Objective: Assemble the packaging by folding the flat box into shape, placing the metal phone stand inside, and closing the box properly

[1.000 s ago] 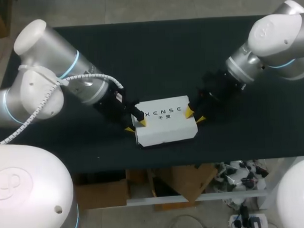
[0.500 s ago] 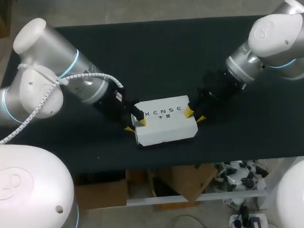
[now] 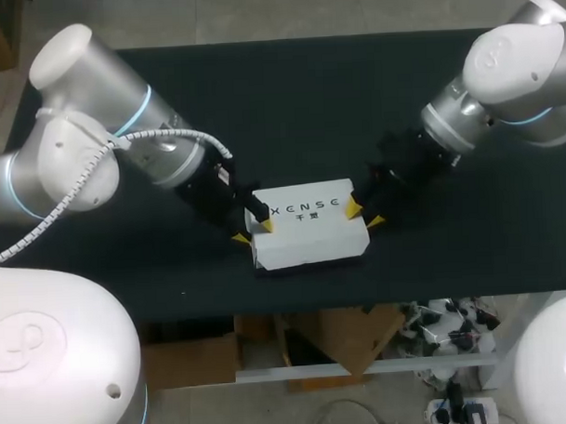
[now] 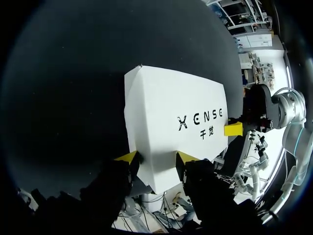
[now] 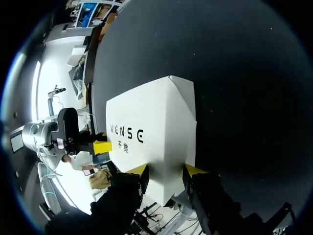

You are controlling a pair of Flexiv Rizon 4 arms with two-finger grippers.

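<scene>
White rectangular cardboard box (image 3: 310, 231) on black table (image 3: 307, 99) — left gripper (image 3: 251, 233) pinching its left end, right gripper (image 3: 364, 215) pinching its right end.

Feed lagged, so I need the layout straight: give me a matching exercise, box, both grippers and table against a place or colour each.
1 white box
2 left gripper
3 right gripper
4 table

A black surface
B at the box's right end
C printed face up, between the grippers
D at the box's left end

Pairs: 1-C; 2-D; 3-B; 4-A
</scene>
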